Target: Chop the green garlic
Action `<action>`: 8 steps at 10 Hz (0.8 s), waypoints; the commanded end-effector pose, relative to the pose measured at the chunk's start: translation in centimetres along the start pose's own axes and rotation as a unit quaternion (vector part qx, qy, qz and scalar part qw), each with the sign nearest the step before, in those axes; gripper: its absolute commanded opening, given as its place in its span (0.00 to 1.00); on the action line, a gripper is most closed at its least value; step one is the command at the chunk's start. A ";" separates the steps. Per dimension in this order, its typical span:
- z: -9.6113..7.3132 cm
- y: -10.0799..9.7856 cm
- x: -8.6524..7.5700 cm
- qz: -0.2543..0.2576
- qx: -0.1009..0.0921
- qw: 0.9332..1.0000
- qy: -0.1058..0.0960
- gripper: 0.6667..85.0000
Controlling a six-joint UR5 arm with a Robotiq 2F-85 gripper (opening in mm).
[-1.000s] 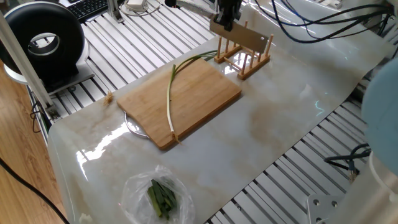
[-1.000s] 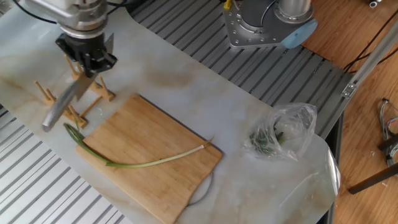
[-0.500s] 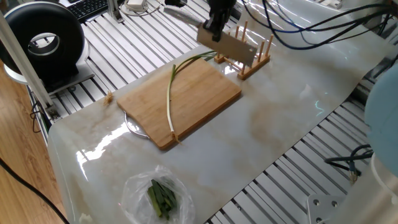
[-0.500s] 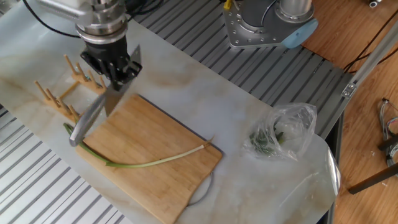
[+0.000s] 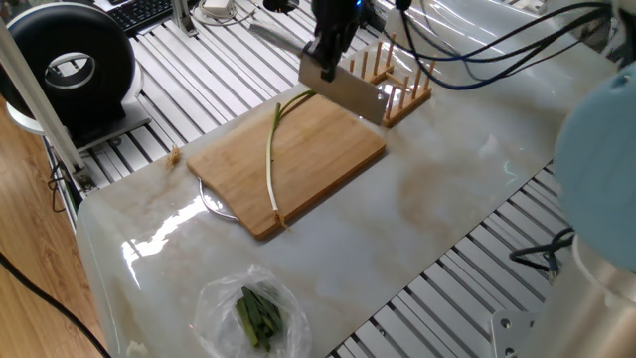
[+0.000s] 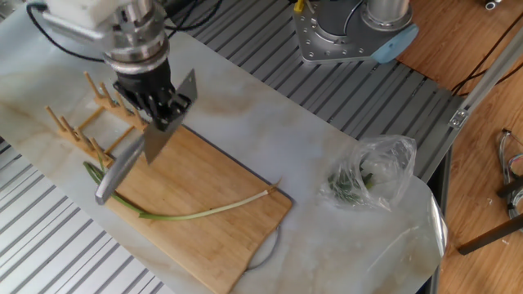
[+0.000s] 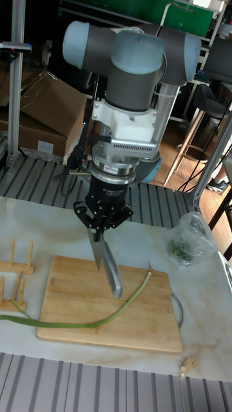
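Holding the knife (image 6: 147,147) clamped in my end effector (image 7: 101,226), blade angled down above the cutting board (image 5: 318,169), I see the whole green garlic (image 6: 192,214) lying along it, ready for chopping.

Marble-look table (image 5: 447,199) — carrying cutting board (image 5: 318,164), wooden rack (image 5: 402,85), plastic bag (image 5: 253,308).

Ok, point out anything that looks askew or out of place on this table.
The green garlic lies curved across the cutting board, its leafy tips hanging past the edge toward the wooden rack. The gripper holds the knife tilted above the board. The board covers something round. Nothing looks spilled or damaged.
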State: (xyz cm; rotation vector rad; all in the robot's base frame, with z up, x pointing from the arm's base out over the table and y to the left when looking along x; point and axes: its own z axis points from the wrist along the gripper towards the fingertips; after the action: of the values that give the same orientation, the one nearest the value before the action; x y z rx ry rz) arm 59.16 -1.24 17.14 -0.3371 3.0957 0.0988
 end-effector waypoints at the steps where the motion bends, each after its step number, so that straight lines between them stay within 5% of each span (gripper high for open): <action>1: 2.1 2.9 -0.7 0.011 -0.026 1.000 0.012 0.01; 4: 3.0 6.2 1.3 -0.043 -0.024 0.999 0.023 0.01; 8: 2.6 5.5 2.9 -0.142 0.012 0.989 0.030 0.01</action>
State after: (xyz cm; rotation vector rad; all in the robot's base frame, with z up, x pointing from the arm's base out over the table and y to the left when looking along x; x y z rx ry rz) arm 56.11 3.56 14.57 -0.6303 3.0947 0.0758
